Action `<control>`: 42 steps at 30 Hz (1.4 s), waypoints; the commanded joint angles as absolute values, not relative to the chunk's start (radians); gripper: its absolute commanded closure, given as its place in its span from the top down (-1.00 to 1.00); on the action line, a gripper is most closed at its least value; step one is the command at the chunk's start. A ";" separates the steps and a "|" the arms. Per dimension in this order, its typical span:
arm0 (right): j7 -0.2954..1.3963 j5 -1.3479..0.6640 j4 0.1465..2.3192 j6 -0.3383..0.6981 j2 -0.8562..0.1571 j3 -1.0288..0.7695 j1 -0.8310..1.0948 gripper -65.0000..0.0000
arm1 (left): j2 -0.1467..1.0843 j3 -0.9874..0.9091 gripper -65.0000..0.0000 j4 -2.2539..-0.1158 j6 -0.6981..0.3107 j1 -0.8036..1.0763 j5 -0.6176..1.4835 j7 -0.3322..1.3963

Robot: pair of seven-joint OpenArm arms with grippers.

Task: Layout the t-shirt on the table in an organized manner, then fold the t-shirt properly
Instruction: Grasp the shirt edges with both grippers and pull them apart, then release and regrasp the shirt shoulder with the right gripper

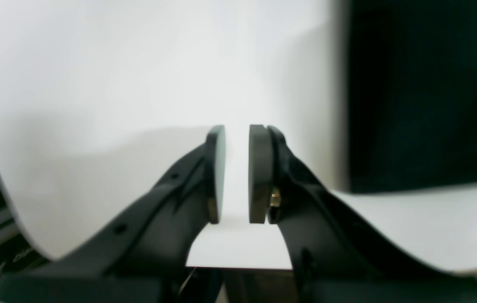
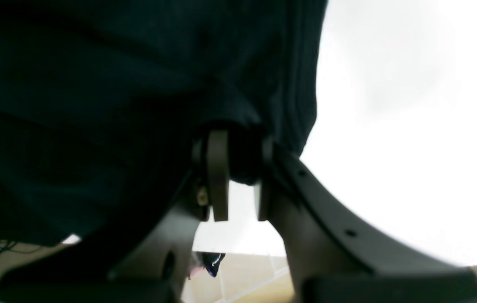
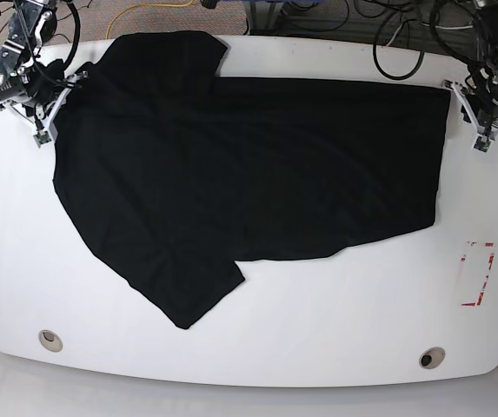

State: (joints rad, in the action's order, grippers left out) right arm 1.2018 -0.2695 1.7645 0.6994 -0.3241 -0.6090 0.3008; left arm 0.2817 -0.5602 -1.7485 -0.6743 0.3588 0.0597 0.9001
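Observation:
The black t-shirt (image 3: 249, 174) lies spread across the white table (image 3: 318, 347), its hem to the right and one sleeve pointing to the near left. My right gripper (image 3: 44, 126) is at the shirt's far-left corner. In the right wrist view this gripper (image 2: 238, 139) is shut on a bunched fold of the t-shirt (image 2: 95, 84). My left gripper (image 3: 481, 139) hangs just off the shirt's far-right corner. In the left wrist view its pads (image 1: 237, 130) stand a little apart with only bare table (image 1: 95, 84) between them, and the t-shirt (image 1: 423, 92) lies to its right.
A red-and-white tape rectangle (image 3: 477, 274) marks the table at the right. Two round holes (image 3: 50, 340) (image 3: 432, 357) sit near the front edge. Black cables (image 3: 396, 35) trail behind the far edge. Tiled floor shows below the table edge (image 2: 242, 273).

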 commanded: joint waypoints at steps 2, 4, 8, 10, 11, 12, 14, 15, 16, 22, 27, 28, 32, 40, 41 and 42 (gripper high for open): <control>1.193 -0.280 1.778 0.698 -0.340 -0.615 0.297 -0.73 | 0.291 -0.572 -0.78 -1.787 -0.668 0.358 0.053 0.895; 1.193 -0.282 1.778 0.698 -0.340 -0.615 0.297 -0.73 | 0.286 -0.572 -0.73 -1.787 -0.668 0.358 0.053 0.897; 1.193 -0.282 1.779 0.698 -0.338 -0.615 0.297 -0.73 | 0.286 -0.572 -0.39 -1.791 -0.670 0.355 0.058 0.897; 1.193 -0.282 1.781 0.698 -0.338 -0.615 0.297 -0.73 | 0.286 -0.575 -0.18 -1.808 -0.676 0.352 0.058 0.897; 1.193 -0.282 1.781 0.698 -0.338 -0.615 0.297 -0.72 | 0.286 -0.575 -0.03 -1.828 -0.694 0.351 0.058 0.897; 1.191 -0.282 1.781 0.698 -0.338 -0.615 0.297 -0.69 | 0.286 -0.575 0.10 -1.847 -0.698 0.351 0.059 0.897; 1.191 -0.282 1.782 0.698 -0.338 -0.615 0.297 -0.57 | 0.283 -0.573 0.27 -1.877 -0.698 0.349 0.059 0.897; 1.191 -0.282 1.782 0.698 -0.338 -0.615 0.297 -0.52 | 0.280 -0.573 0.32 -1.885 -0.698 0.348 0.059 0.897; 1.191 -0.282 1.782 0.698 -0.337 -0.615 0.297 -0.44 | 0.269 -0.572 0.38 -1.897 -0.698 0.338 0.059 0.897; 1.188 -0.282 1.799 0.698 -0.308 -0.619 0.297 0.02 | 0.232 -0.575 0.47 -1.914 -0.698 0.283 0.059 0.898; 1.188 -0.282 1.853 0.698 -0.288 -0.625 0.297 0.24 | 0.202 -0.573 0.47 -1.914 -0.698 0.245 0.058 0.898; 1.188 -0.282 1.873 0.698 -0.278 -0.633 0.300 0.27 | 0.197 -0.572 0.47 -1.914 -0.698 0.242 0.058 0.898; 1.188 -0.282 1.951 0.698 -0.231 -0.702 0.305 0.38 | 0.193 -0.568 0.47 -1.911 -0.698 0.216 0.058 0.898; 1.193 -0.285 2.003 0.698 -0.142 -0.837 0.323 0.44 | 0.193 -0.530 0.47 -1.910 -0.698 0.199 0.053 0.898; 1.194 -0.288 2.003 0.698 -0.124 -0.863 0.329 0.44 | 0.193 -0.529 0.47 -1.908 -0.698 0.197 0.053 0.898; 1.194 -0.295 2.003 0.698 -0.111 -0.880 0.331 0.44 | 0.193 -0.529 0.47 -1.908 -0.698 0.197 0.053 0.898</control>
